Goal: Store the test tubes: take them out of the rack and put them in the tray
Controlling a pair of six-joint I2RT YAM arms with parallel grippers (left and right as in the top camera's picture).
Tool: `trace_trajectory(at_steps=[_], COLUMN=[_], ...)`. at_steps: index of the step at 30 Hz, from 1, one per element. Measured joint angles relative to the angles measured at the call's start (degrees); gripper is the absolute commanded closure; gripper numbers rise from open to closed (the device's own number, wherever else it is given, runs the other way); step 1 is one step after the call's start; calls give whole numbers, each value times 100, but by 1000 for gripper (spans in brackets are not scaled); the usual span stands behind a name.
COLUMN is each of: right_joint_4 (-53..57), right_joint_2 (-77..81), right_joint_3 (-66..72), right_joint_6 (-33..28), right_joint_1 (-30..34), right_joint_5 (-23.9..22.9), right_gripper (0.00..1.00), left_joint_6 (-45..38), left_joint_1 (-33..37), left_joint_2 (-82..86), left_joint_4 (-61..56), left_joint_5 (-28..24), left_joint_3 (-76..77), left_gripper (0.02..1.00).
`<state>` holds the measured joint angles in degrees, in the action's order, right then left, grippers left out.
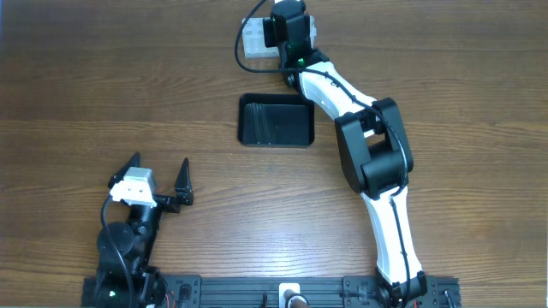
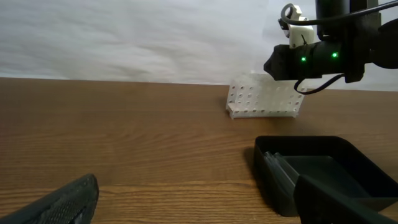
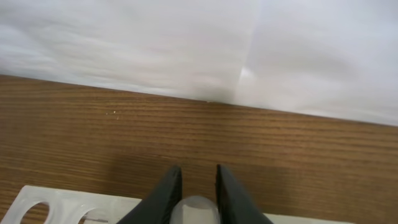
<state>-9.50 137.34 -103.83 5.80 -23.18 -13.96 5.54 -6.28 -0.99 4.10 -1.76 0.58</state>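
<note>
The right gripper [image 3: 197,169] pinches a test tube [image 3: 196,210] in the rack [image 3: 56,202]: lift vertically, then carry to the tray [image 1: 276,121] at 6 o'clock; left gripper [image 1: 158,169] gapes wide.

Right gripper [image 3: 197,177] sat just above the white rack [image 3: 59,208]. Its two dark fingers [image 3: 166,194] were pressed against either side of a test tube [image 3: 196,210], of which a rounded grey top was visible (the rest hidden). Two round rack holes were visible. Beyond lay the brown wooden table [image 3: 280,155], then a white backdrop [image 3: 155,43].
</note>
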Motion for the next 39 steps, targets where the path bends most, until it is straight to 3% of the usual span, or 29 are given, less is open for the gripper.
trace_trajectory(at_steps=[18,27,35,39], right_joint_4=[223,850,3567,5047], right_joint_2=[-136,-1908,-3416,-3296], right_joint_3=[0,-2,-214,-186], right_joint_6=[-2,-4,643,1189], right_joint_1=[0,0,-48,-140], right_joint_5=[-17,-197,-190,330], right_gripper=[939,945,952,991], left_joint_6=[0,0,0,0], left_joint_1=[0,0,0,0], left_joint_2=[0,0,2,4], left_joint_4=[0,0,0,0], left_joint_5=[0,0,0,0], left_joint_3=[0,0,0,0], left_gripper=[18,18,18,18])
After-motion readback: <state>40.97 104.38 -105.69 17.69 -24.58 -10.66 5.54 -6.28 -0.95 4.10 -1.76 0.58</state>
